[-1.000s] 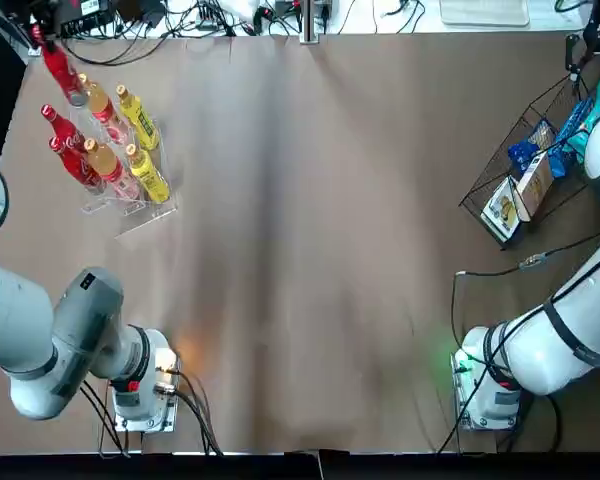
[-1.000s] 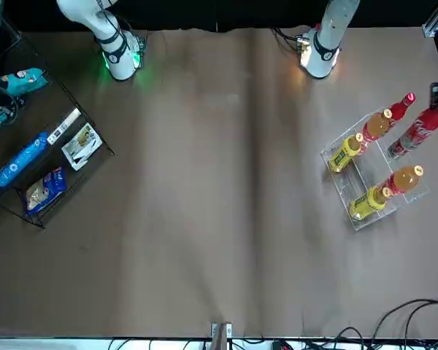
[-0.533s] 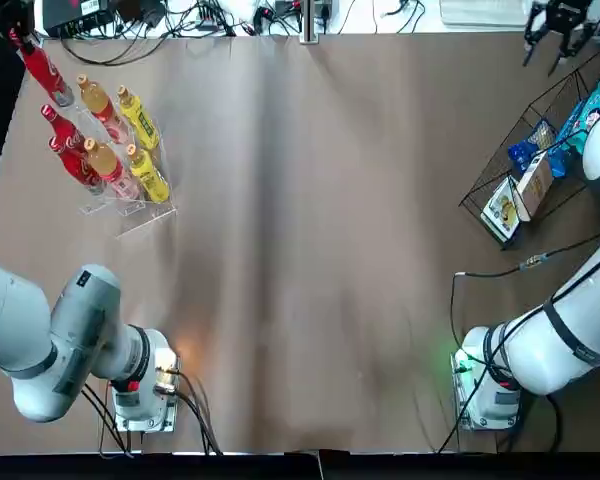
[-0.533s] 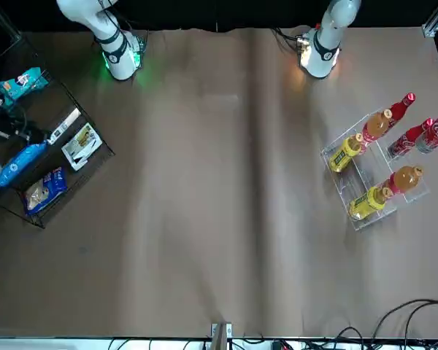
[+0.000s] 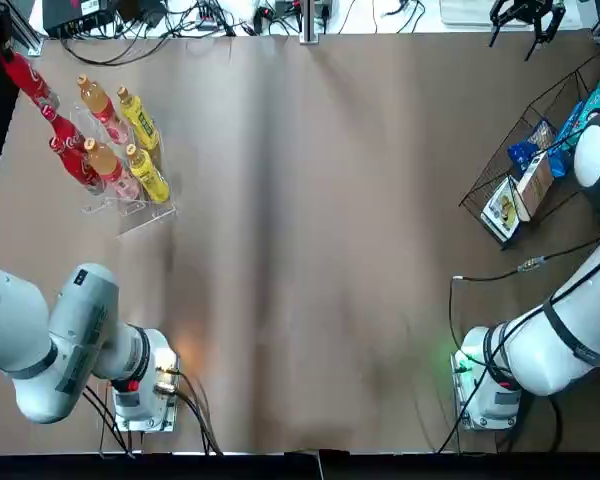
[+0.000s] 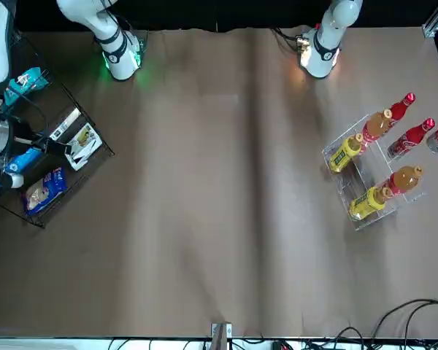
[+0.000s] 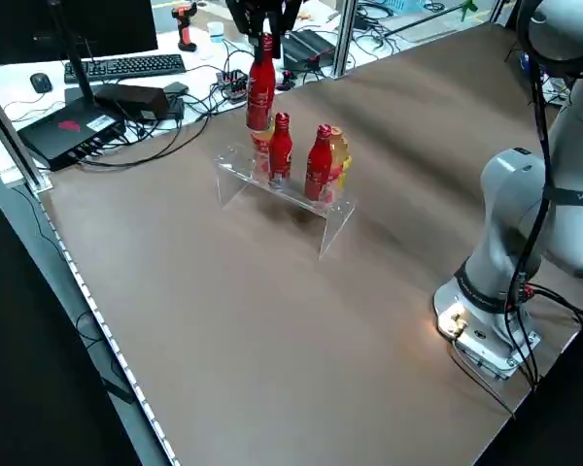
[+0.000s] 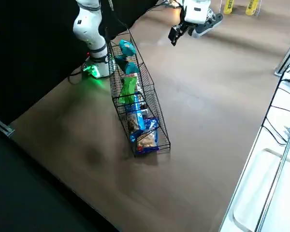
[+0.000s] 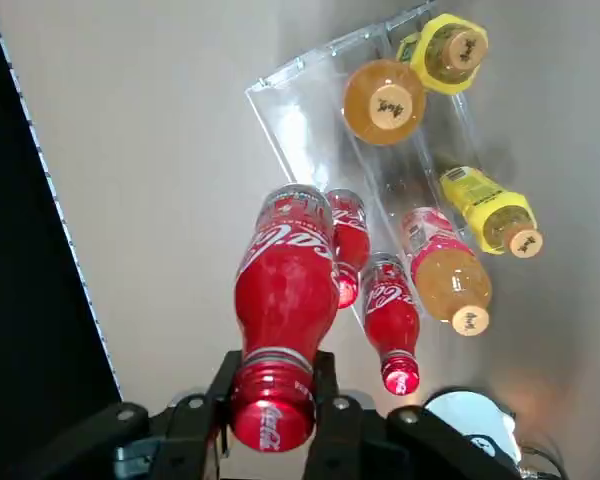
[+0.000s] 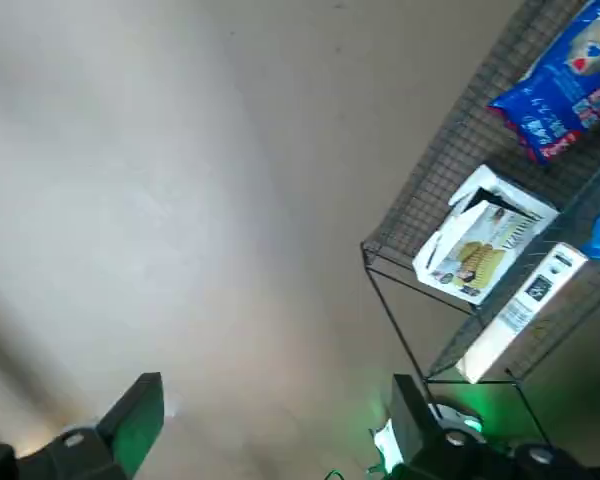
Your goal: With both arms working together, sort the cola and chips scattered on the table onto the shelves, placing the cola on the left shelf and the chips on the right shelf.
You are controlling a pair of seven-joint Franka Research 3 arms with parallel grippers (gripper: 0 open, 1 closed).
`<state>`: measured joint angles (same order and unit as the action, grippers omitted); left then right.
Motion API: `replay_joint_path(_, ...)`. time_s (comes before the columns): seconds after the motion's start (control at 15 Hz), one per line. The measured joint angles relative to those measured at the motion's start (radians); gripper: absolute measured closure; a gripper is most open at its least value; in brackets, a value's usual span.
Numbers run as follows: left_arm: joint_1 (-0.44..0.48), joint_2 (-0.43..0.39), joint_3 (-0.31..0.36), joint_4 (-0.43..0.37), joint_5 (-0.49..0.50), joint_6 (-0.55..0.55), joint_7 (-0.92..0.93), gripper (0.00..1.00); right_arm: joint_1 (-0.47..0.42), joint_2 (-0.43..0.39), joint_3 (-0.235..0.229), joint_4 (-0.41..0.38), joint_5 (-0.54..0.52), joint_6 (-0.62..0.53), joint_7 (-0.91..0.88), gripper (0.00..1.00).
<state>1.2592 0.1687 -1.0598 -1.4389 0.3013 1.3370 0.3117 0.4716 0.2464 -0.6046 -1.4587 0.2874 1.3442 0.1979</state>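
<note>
Cola bottle (image 9: 285,270) number three is hanging upright from the left gripper (image 9: 278,362), fingers clamped round the neck just under the cap, up over the end of the clear rack (image 7: 338,221). Makes sense to me: a neck hold leaves the base free to go down beside the other two colas (image 7: 280,150) (image 7: 319,165), already standing on there. Can't tell if the base is touching the rack, so I'd line it up before letting go, or it could knock a neighbor.

Chips look sorted, green packet (image 8: 128,90) and both blue ones (image 8: 127,47) (image 8: 130,68) sitting in the wire basket (image 10: 425,283). Right gripper (image 10: 280,385) has its fingers spread with nothing in them, aimed down over the open middle of the table, off to the side of the basket. Probably nothing left for it, imo.
</note>
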Motion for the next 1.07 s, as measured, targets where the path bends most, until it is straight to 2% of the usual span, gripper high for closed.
replay_joint_path(0.4,0.000,0.063,0.008,-0.001,0.000,0.040,0.001,0.68,0.024,-0.002,0.003,0.049,0.022,0.001,-0.021,0.00)
replay_joint_path(0.67,-0.001,0.110,0.010,-0.006,0.000,0.099,-0.002,0.68,0.002,-0.002,0.004,0.057,0.022,0.023,-0.169,0.00)
replay_joint_path(0.73,-0.002,0.117,0.010,-0.010,0.000,0.111,-0.003,0.68,-0.031,-0.003,0.025,0.057,0.022,0.028,-0.202,0.00)
replay_joint_path(0.8,-0.003,0.123,0.010,-0.015,0.000,0.121,-0.004,0.68,-0.092,-0.004,0.085,0.057,0.022,0.033,-0.227,0.00)
replay_joint_path(0.93,-0.003,0.137,0.011,-0.029,0.000,0.129,-0.004,0.68,-0.233,-0.006,0.248,0.058,0.020,0.048,-0.246,0.00)
replay_joint_path(1.07,-0.003,0.163,0.013,-0.054,0.000,0.134,-0.005,0.68,-0.295,-0.010,0.343,0.064,0.012,0.073,-0.246,0.00)
